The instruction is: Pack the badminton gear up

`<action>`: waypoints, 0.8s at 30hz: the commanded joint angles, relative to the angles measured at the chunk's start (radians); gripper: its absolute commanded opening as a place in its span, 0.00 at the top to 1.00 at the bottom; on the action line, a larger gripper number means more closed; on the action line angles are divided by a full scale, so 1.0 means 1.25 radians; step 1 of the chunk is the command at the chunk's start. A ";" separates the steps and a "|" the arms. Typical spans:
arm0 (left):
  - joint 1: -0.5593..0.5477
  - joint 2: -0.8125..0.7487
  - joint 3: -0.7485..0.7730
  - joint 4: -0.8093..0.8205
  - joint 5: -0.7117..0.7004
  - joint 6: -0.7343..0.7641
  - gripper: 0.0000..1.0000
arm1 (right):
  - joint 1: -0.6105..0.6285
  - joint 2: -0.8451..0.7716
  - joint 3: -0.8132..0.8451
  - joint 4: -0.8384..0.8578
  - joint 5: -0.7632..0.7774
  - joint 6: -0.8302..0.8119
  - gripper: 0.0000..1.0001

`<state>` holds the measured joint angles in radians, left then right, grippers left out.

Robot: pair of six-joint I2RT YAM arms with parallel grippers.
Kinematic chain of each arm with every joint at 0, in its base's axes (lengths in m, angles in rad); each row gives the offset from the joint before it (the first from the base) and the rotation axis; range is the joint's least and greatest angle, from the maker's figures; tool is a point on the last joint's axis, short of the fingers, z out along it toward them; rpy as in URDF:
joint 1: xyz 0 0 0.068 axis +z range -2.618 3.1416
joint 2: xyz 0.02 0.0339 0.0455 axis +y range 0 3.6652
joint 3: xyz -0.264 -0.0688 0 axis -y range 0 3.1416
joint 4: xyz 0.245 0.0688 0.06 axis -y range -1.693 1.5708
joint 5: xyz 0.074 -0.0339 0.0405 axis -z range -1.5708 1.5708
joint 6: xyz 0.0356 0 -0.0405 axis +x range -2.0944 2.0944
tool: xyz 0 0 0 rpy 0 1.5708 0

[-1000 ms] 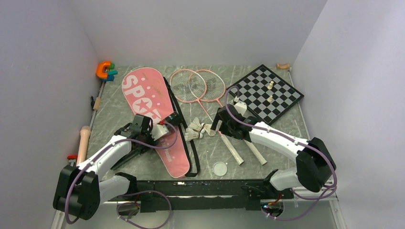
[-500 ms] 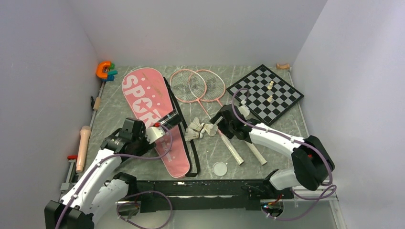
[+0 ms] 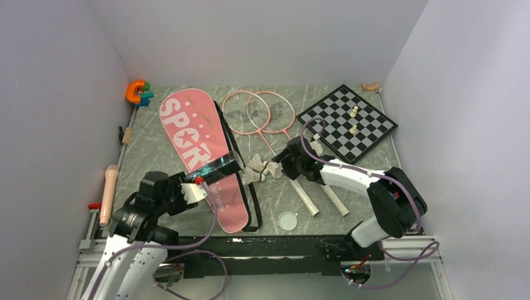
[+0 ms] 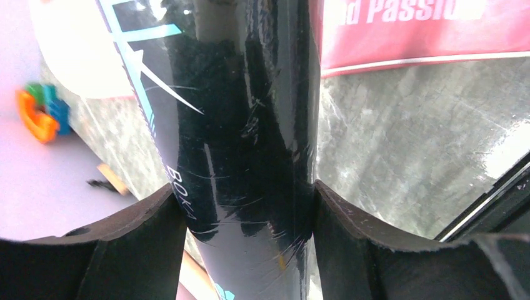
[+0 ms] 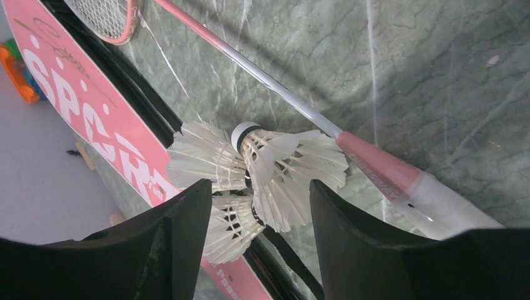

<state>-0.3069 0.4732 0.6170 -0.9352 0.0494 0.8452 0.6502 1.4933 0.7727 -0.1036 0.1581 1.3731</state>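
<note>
My left gripper [image 3: 191, 188] is shut on the long dark tube [image 3: 216, 167] and holds it slantwise over the pink "SPORT" bag [image 3: 187, 128]. In the left wrist view the tube [image 4: 244, 125] fills the gap between the fingers of the left gripper [image 4: 249, 206]. My right gripper [image 3: 282, 164] is open, with its jaws on either side of a cluster of white shuttlecocks [image 3: 259, 170]. The right wrist view shows these shuttlecocks [image 5: 262, 169] just ahead of the gripper [image 5: 256, 206], untouched. Two pink rackets [image 3: 259, 111] lie crossed, their white handles [image 3: 304, 195] pointing toward the near edge.
A chessboard [image 3: 347, 122] with pale pieces lies at the back right. An orange C-shaped toy [image 3: 135, 92] sits in the back left corner. A clear round lid [image 3: 288, 220] lies near the front edge. The bag's black strap [image 3: 253, 203] runs beside the bag. A pale wooden handle [image 3: 110, 186] lies by the left wall.
My left arm has lifted, carrying the tube with it. My right gripper has edged left, closer around the shuttlecocks.
</note>
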 commanded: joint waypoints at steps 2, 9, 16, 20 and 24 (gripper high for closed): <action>0.003 -0.109 -0.021 -0.026 0.111 0.160 1.00 | -0.005 0.033 -0.002 0.077 -0.007 0.026 0.44; 0.003 -0.092 -0.016 -0.044 0.122 0.195 1.00 | -0.008 0.045 0.005 0.075 0.019 -0.006 0.71; 0.003 -0.049 -0.003 -0.042 0.177 0.249 1.00 | -0.011 -0.069 0.028 0.011 0.025 -0.150 0.96; 0.003 -0.029 -0.022 0.002 0.208 0.271 1.00 | -0.011 -0.211 0.023 -0.041 -0.019 -0.282 1.00; 0.003 0.029 -0.012 0.029 0.219 0.273 1.00 | -0.011 -0.331 0.020 -0.110 -0.084 -0.402 1.00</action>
<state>-0.3069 0.4484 0.5766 -0.9859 0.2581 1.1450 0.6399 1.2007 0.7742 -0.1524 0.1352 1.0687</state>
